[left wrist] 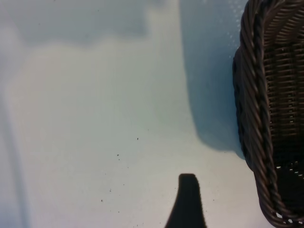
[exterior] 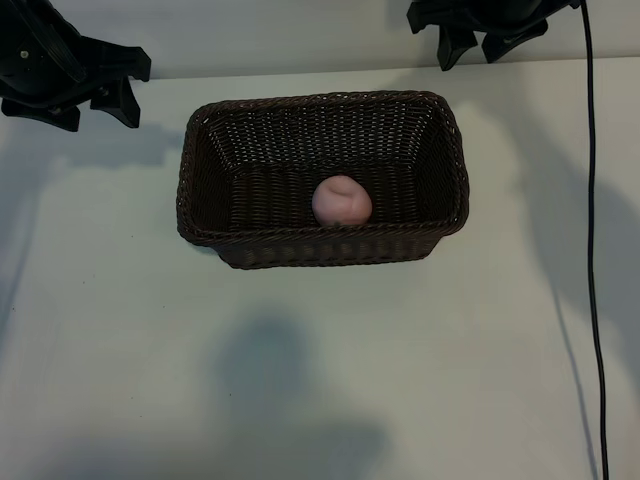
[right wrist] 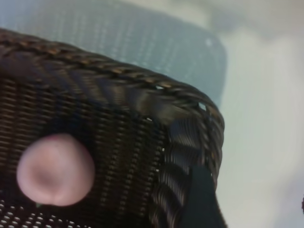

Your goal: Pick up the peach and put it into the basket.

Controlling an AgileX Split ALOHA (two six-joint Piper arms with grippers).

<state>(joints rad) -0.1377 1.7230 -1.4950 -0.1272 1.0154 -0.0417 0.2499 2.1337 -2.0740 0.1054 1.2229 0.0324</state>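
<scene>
Exterior view: the peach [exterior: 342, 201] lies inside the basket [exterior: 322, 249], on its woven floor close to the near long wall, roughly midway along it; the basket stands on a plain white bench [exterior: 300, 380] that carries soft shadows and a black cable [exterior: 594, 250] running down the right side; no brand, label or writing can be read anywhere; the left claw [exterior: 98, 100] hangs at the upper left corner, apart from the basket, released and holding nothing; the right claw [exterior: 470, 45] hangs at the top edge, just beyond the basket's far right corner, also released and empty; the right wrist view shows the peach resting against dark wicker, below the braided rim.
</scene>
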